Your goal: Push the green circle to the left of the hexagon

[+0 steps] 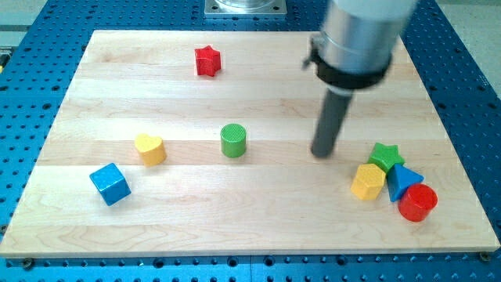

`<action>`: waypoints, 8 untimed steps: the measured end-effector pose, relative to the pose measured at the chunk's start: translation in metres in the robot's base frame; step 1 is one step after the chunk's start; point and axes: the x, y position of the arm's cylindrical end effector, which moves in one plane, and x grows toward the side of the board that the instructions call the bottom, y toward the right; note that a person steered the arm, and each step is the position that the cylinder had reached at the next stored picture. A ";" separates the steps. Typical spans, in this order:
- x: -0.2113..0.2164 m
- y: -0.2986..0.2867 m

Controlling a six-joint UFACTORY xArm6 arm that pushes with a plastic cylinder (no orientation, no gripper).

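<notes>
The green circle [233, 140] is a short green cylinder standing near the middle of the wooden board [258, 227]. The yellow hexagon [368, 182] sits toward the view's lower right, touching a cluster of other blocks. My tip [322, 153] rests on the board between them, well to the right of the green circle and a little up and left of the hexagon, touching neither.
A green star [386, 155], a blue triangle [404, 181] and a red cylinder [417, 203] crowd the hexagon's right side. A yellow heart [149, 148] and a blue cube [109, 183] lie at the left. A red star [207, 60] sits near the top.
</notes>
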 end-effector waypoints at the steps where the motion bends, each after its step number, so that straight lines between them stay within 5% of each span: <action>1: -0.051 -0.072; 2: -0.011 -0.150; 5: 0.023 -0.012; 7: 0.023 -0.103; 8: 0.040 -0.066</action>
